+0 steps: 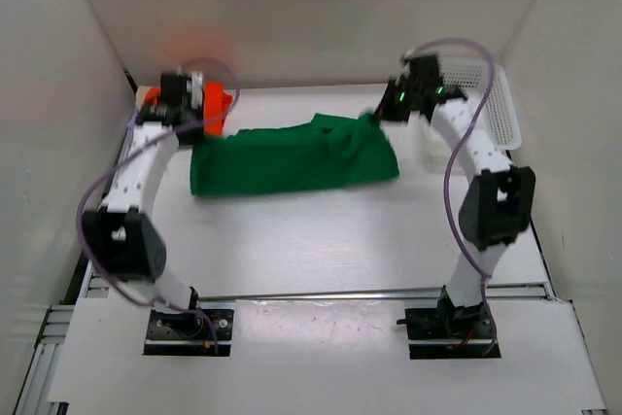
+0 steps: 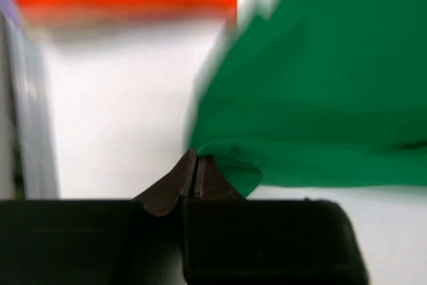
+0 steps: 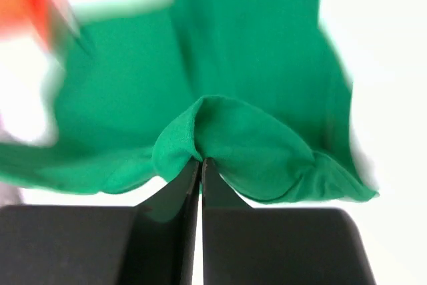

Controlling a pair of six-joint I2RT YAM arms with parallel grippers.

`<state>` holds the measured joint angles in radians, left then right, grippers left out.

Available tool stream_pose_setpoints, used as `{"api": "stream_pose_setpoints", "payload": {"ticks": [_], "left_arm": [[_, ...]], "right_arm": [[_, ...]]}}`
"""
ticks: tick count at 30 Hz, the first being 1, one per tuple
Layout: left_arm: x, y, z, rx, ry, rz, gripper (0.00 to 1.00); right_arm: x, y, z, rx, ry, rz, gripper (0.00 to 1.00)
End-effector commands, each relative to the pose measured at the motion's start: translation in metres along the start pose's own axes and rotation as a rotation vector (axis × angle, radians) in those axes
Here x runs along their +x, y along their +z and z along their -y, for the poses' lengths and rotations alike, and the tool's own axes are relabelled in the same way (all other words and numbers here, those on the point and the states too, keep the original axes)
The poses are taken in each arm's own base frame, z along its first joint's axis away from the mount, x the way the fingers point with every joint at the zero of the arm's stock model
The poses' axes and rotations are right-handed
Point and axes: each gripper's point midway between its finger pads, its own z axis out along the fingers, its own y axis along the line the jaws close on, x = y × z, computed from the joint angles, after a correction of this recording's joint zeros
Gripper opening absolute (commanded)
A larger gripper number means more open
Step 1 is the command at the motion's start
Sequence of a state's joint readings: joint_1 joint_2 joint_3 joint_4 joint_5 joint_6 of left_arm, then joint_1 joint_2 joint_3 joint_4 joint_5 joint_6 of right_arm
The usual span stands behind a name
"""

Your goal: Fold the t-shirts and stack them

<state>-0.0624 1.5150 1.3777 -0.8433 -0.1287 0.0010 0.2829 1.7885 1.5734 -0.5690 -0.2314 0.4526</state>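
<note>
Step in hand: I am judging this as a swing in the air to spread out the green t-shirt, with both arms gripping 1 long edge.
Garment position: it is hanging in a crumpled band above the far half of the table, between the 2 arms.
Left gripper: I am seeing its jaws pressed together, pinching a small fold at the shirt's left corner.
Right gripper: its jaws are sitting pressed together on a bunched fold at the shirt's right end.
Neighbours: the orange-red t-shirt is lying just beside the left wrist, and the white basket is standing behind the right arm.
Method: I am advising that the 2 grippers be travelling at 1 height and 1 pace, holding the edge taut so the shirt lands straight.
Risk: I am flagging both pinches as shallow. Slipping cloth, or dragging the orange-red shirt along, would be spoiling the spread.
Visibility: both wrist views are showing blur, so I am not confirming finer creases.
</note>
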Motion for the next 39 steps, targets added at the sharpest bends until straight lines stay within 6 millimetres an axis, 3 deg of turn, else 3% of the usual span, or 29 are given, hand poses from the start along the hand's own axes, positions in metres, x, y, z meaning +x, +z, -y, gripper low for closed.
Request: {"api": "stream_pose_setpoints", "payload": {"ticks": [1, 2, 3, 4, 5, 6, 7, 8, 9, 10, 12, 13, 14, 15, 16, 17, 18, 19, 20, 22, 23, 24, 26, 27, 29, 30, 34, 36, 39], "left_arm": [[-0.185, -0.069, -0.028, -0.083, -0.088, 0.467, 0.10], [-0.217, -0.087, -0.037, -0.120, -0.112, 0.549, 0.10], [-0.242, -0.076, -0.038, -0.130, -0.120, 0.577, 0.10], [-0.287, -0.138, -0.046, -0.129, -0.156, 0.766, 0.10], [-0.303, -0.153, -0.048, -0.128, -0.168, 0.833, 0.10], [-0.314, -0.157, -0.047, -0.117, -0.170, 0.869, 0.10], [-0.324, -0.168, -0.041, -0.098, -0.170, 0.924, 0.10], [-0.324, -0.171, -0.034, -0.077, -0.162, 0.935, 0.10], [-0.322, -0.183, -0.031, -0.054, -0.153, 0.952, 0.10], [-0.313, -0.164, -0.022, -0.043, -0.139, 0.905, 0.10], [-0.302, -0.152, -0.013, -0.023, -0.120, 0.861, 0.10], [-0.294, -0.157, -0.008, -0.012, -0.113, 0.854, 0.10], [-0.278, -0.133, 0.000, -0.005, -0.096, 0.783, 0.10], [-0.269, -0.126, 0.001, -0.006, -0.091, 0.755, 0.10], [-0.260, -0.131, -0.002, -0.015, -0.093, 0.748, 0.10], [-0.238, -0.106, 0.000, -0.025, -0.082, 0.672, 0.10], [-0.226, -0.098, -0.001, -0.036, -0.080, 0.641, 0.10], [-0.214, -0.103, -0.005, -0.050, -0.082, 0.631, 0.10], [-0.181, -0.073, -0.001, -0.053, -0.063, 0.533, 0.10], [-0.144, -0.054, -0.002, -0.066, -0.048, 0.447, 0.10], [-0.127, -0.057, 0.003, -0.047, -0.036, 0.432, 0.10], [-0.084, -0.029, 0.007, -0.041, -0.013, 0.323, 0.10], [-0.043, -0.018, 0.016, -0.015, 0.013, 0.252, 0.10], [0.005, 0.004, 0.024, -0.006, 0.050, 0.142, 0.10], [0.046, 0.016, 0.032, 0.013, 0.081, 0.057, 0.10], [0.082, 0.025, 0.034, 0.016, 0.104, -0.015, 0.10], [0.145, 0.036, 0.033, 0.031, 0.128, -0.144, 0.10], [0.165, 0.035, 0.031, 0.029, 0.132, -0.170, 0.10], [0.177, 0.030, 0.031, 0.040, 0.131, -0.167, 0.10]], "right_arm": [[-0.183, -0.114, -0.063, -0.217, 0.091, 0.390, 0.00], [-0.224, -0.138, -0.061, -0.266, 0.115, 0.509, 0.00], [-0.253, -0.189, -0.084, -0.354, 0.095, 0.651, 0.00], [-0.264, -0.207, -0.088, -0.410, 0.166, 0.700, 0.00], [-0.278, -0.265, -0.107, -0.499, 0.101, 0.860, 0.00], [-0.278, -0.276, -0.108, -0.522, 0.095, 0.896, 0.00], [-0.271, -0.252, -0.091, -0.488, 0.131, 0.871, 0.00], [-0.265, -0.277, -0.099, -0.485, 0.082, 0.929, 0.00], [-0.261, -0.278, -0.096, -0.461, 0.073, 0.929, 0.00], [-0.254, -0.276, -0.095, -0.450, 0.057, 0.909, 0.00], [-0.230, -0.264, -0.085, -0.395, 0.030, 0.838, 0.00], [-0.218, -0.256, -0.085, -0.387, 0.018, 0.802, 0.00], [-0.201, -0.266, -0.090, -0.385, -0.003, 0.796, 0.00], [-0.176, -0.230, -0.066, -0.330, 0.039, 0.704, 0.00], [-0.156, -0.236, -0.068, -0.319, 0.017, 0.704, 0.00], [-0.138, -0.225, -0.061, -0.298, 0.023, 0.673, 0.00], [-0.118, -0.212, -0.046, -0.256, 0.048, 0.629, 0.00], [-0.081, -0.190, -0.021, -0.181, 0.091, 0.572, 0.00], [-0.058, -0.177, -0.008, -0.144, 0.116, 0.532, 0.00], [-0.004, -0.160, 0.009, -0.105, 0.130, 0.448, 0.00], [0.048, -0.123, 0.039, -0.038, 0.163, 0.322, 0.02], [0.075, -0.110, 0.050, -0.007, 0.172, 0.272, 0.04], [0.137, -0.089, 0.064, 0.033, 0.182, 0.147, 0.05], [0.188, -0.070, 0.089, 0.090, 0.221, 0.037, 0.08], [0.235, -0.059, 0.104, 0.141, 0.284, -0.055, 0.08], [0.268, -0.054, 0.118, 0.181, 0.314, -0.125, 0.10], [0.309, -0.057, 0.134, 0.247, 0.359, -0.218, 0.17], [0.319, -0.063, 0.140, 0.288, 0.345, -0.248, 0.27], [0.323, -0.073, 0.141, 0.313, 0.334, -0.279, 0.32]]}}
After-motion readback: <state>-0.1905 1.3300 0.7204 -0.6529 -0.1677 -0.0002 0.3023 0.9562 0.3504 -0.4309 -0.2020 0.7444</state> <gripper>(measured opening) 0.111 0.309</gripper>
